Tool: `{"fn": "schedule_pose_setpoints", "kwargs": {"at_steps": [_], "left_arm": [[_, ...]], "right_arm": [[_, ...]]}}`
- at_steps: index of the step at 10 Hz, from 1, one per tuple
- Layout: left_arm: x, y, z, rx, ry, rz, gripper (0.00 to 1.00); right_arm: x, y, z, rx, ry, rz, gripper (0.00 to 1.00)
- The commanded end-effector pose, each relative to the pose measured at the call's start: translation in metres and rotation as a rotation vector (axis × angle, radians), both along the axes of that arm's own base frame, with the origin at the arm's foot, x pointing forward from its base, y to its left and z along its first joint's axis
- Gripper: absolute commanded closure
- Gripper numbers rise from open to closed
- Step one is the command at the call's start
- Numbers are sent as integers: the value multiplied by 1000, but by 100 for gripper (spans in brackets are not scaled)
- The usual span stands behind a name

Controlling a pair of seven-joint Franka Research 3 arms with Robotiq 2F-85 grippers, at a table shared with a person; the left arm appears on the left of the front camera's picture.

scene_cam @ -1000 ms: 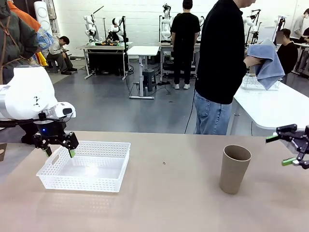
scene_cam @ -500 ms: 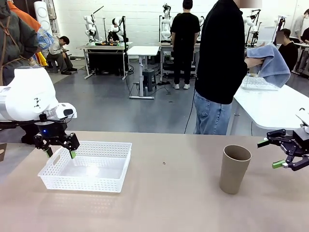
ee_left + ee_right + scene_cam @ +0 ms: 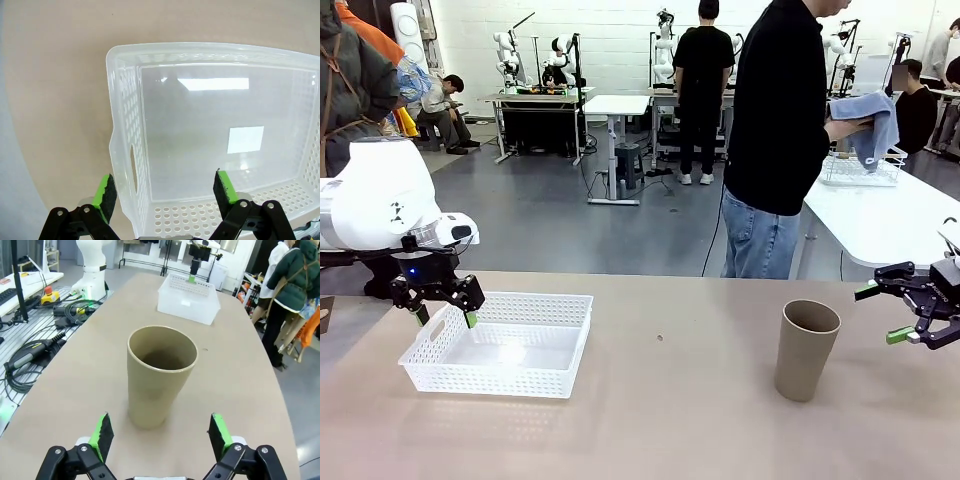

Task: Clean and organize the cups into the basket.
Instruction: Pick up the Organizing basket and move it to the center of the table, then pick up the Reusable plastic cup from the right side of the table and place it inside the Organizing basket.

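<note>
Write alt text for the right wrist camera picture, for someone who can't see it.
An upright, empty tan-brown cup stands on the beige table, straight ahead of the open right gripper, whose green-padded fingers are apart from it on either side. Farther down the table lies the white perforated basket, with the left gripper at its far edge.

A tan cup (image 3: 161,375) stands upright on the table (image 3: 240,390), just beyond the right gripper (image 3: 161,436). The gripper's green pads (image 3: 102,436) are spread wide, clear of the cup. The white basket (image 3: 189,300) sits far down the table.
</note>
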State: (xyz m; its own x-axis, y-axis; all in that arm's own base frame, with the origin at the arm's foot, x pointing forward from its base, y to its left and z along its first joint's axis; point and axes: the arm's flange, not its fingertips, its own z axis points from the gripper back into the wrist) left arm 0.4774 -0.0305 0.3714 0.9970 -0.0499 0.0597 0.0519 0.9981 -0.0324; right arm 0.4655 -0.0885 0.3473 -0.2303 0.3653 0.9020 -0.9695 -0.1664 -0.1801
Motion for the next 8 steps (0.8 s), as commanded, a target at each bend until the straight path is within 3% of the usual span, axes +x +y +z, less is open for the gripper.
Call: {"fn": "schedule_pose_setpoints", "kwargs": {"at_steps": [1,4,7,8], "left_arm": [[0,0,0,0,0,0,0],[3,2,-1,-12,-2,17,0],[0,0,0,-2,1,2,0],[0,0,0,-2,1,2,0]], "right_arm": [[0,12,-13,-42,87,-27,0],[1,24,-42,-39,220,-50,0],[-3,30,-50,-26,237,-112,0],[-3,23,-53,-35,233,-42,0]]}}
